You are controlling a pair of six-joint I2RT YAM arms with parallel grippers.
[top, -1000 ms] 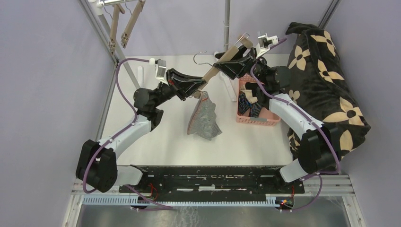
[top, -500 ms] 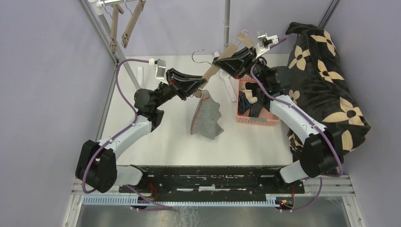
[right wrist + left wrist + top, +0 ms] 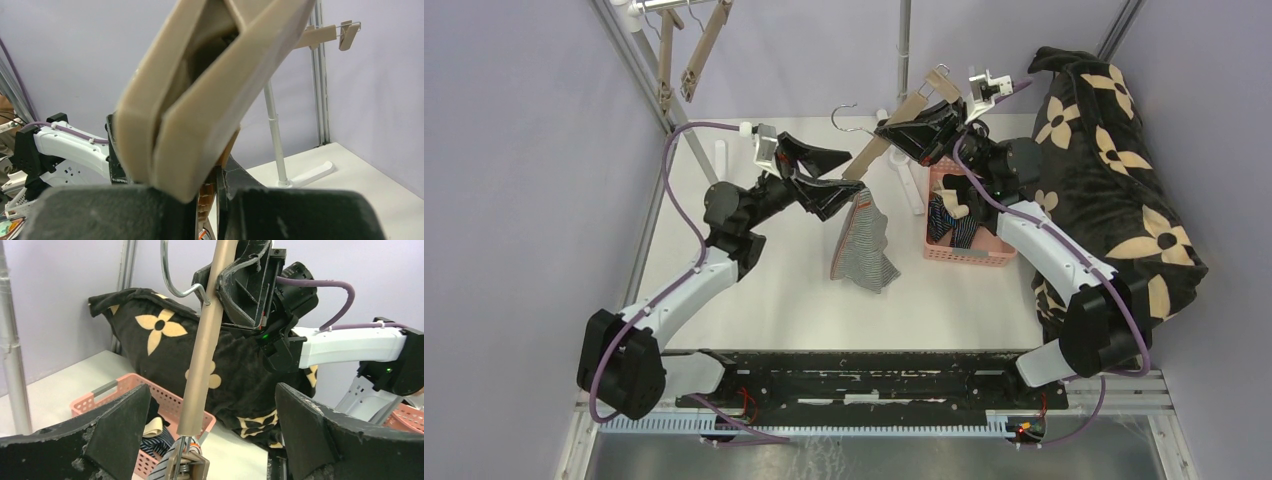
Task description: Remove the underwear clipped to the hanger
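Left gripper (image 3: 854,177), fingers spread wide, flanks the low end of the wooden hanger (image 3: 871,152), where the grey-and-white striped underwear (image 3: 864,248) hangs clipped. Right gripper (image 3: 892,128) clamps the hanger's bar, near a pink basket (image 3: 969,256).

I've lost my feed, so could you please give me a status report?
Left gripper open astride lower clip. Right gripper shut on hanger. Striped underwear clipped, hanging. No obstruction seen.
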